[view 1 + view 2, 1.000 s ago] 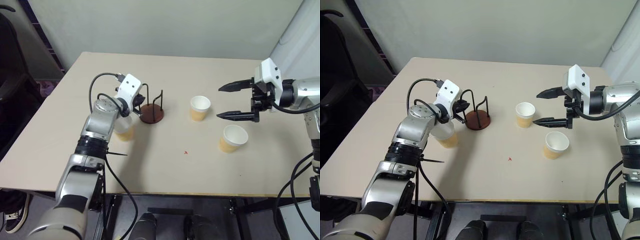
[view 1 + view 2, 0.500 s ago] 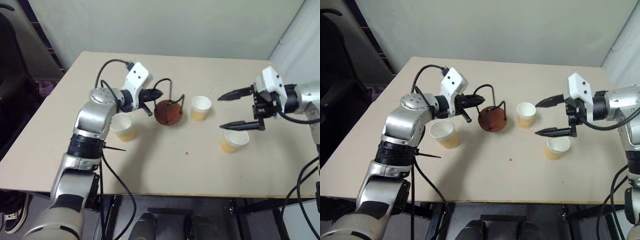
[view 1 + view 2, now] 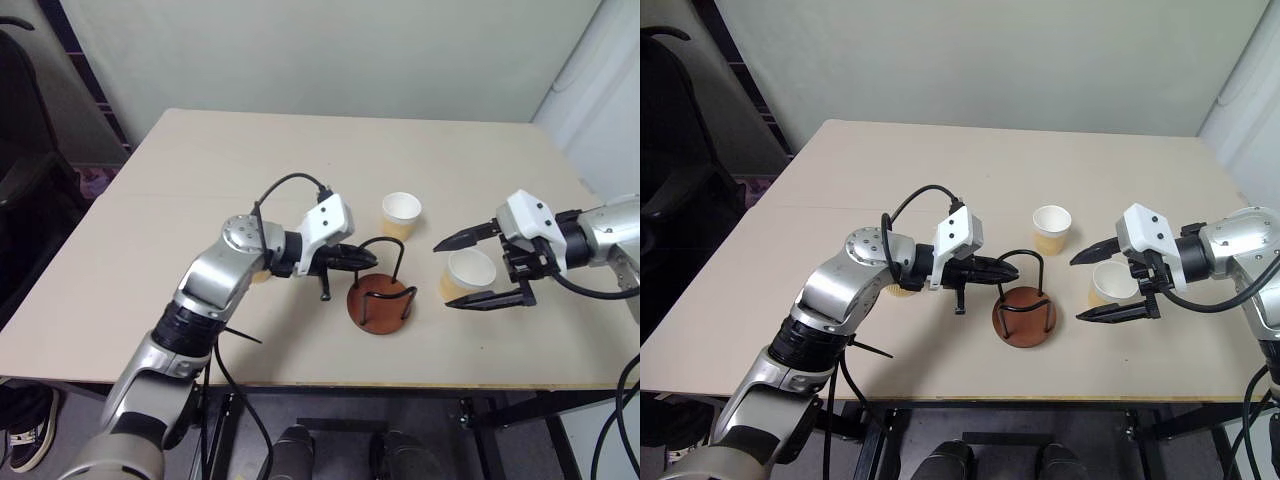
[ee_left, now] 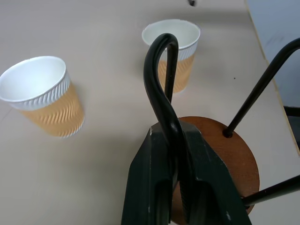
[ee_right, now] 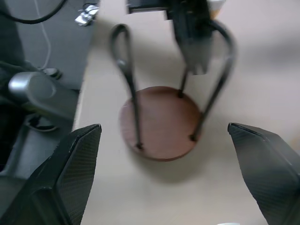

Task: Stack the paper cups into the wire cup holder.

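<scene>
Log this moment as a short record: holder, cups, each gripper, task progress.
holder: wire cup holder near the front edge of the table, no cup in it
cups: three paper cups, all upright on the table; one behind the holder, one to its right, one mostly hidden behind the left arm
left gripper: fingers shut on one wire loop of the holder
right gripper: fingers open, held above the table, no cup between them
progress: no cup stacked yet

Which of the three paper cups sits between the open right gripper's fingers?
None of them, the right gripper's open fingers are held above the table; all three stand apart, unflanked.
</scene>
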Tool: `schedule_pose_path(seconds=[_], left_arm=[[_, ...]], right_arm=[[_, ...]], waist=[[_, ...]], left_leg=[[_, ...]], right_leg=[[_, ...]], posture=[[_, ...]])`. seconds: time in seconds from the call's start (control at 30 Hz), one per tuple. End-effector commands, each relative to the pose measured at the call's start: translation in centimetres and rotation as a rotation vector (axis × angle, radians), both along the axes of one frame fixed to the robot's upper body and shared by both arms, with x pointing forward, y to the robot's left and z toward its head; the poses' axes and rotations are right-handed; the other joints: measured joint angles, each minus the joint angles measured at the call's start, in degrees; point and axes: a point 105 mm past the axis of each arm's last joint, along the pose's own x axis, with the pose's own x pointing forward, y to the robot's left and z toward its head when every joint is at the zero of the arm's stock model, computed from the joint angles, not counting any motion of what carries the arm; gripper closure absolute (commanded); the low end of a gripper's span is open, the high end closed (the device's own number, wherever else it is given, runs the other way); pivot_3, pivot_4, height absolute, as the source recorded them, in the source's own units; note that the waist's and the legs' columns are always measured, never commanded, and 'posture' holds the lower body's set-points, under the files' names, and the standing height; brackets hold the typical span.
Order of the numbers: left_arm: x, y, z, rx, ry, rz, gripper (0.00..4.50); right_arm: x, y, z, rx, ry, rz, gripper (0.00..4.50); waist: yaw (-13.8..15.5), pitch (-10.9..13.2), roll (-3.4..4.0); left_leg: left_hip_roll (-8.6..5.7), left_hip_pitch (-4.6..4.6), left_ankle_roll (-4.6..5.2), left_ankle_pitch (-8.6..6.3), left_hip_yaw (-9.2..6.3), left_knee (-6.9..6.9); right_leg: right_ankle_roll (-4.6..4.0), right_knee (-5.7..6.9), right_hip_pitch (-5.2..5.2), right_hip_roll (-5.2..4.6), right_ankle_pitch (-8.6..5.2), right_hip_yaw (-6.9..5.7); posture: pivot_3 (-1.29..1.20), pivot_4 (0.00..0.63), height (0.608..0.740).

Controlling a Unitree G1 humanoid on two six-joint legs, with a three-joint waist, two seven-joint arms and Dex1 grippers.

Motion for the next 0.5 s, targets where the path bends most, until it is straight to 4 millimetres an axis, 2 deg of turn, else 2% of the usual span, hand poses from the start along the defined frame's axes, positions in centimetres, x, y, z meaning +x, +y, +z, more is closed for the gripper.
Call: schedule_pose_path(seconds=[0.03,0.13,0.17,0.37,0.5], left_arm=[[-0.5,-0.7,-0.3,0.045,-0.065,-0.039,4.49],[-0.1,-0.6,-1.3,0.092,-0.07,-0.011,4.49],[-0.1,-0.5,-1.6,0.107,-0.068,-0.011,3.88],[0.0,-0.4,-1.9,0.112,-0.065,0.012,2.0],[0.0,0.0,-2.2,0.121,-0.069,0.034,0.57]], right_arm=[[-0.3,-0.1,1.3,0.01,-0.059,-0.006,0.0],[-0.1,-0.1,1.2,0.009,-0.064,-0.015,0.0],[0.0,-0.1,1.2,0.005,-0.067,-0.02,0.0],[0.6,0.0,0.7,-0.016,-0.081,-0.041,0.0],[0.9,-0.1,0.5,-0.032,-0.085,-0.047,0.0]], waist=[[0.0,0.0,0.0],[0.01,0.0,0.0],[0.01,0.0,0.0],[0.02,0.0,0.0],[0.02,0.0,0.0]], left_leg=[[0.0,0.03,0.02,-0.01,0.0,0.0],[0.0,0.09,0.06,0.0,0.0,0.0],[-0.01,0.07,0.06,0.0,-0.01,0.0],[-0.05,-0.04,0.07,-0.02,-0.03,0.01],[-0.05,-0.04,0.29,-0.18,-0.01,0.02]], right_leg=[[0.0,-0.1,0.04,0.01,0.0,0.0],[0.19,-0.31,0.03,0.02,0.11,0.0],[0.39,-0.37,0.03,0.02,0.23,0.0],[0.49,-0.58,0.03,-0.03,0.29,0.01],[0.51,-0.6,0.02,-0.05,0.3,0.01]], posture=[[0.0,0.15,0.74],[0.0,0.15,0.74],[0.0,0.15,0.74],[0.0,0.15,0.74],[0.0,0.15,0.74]])
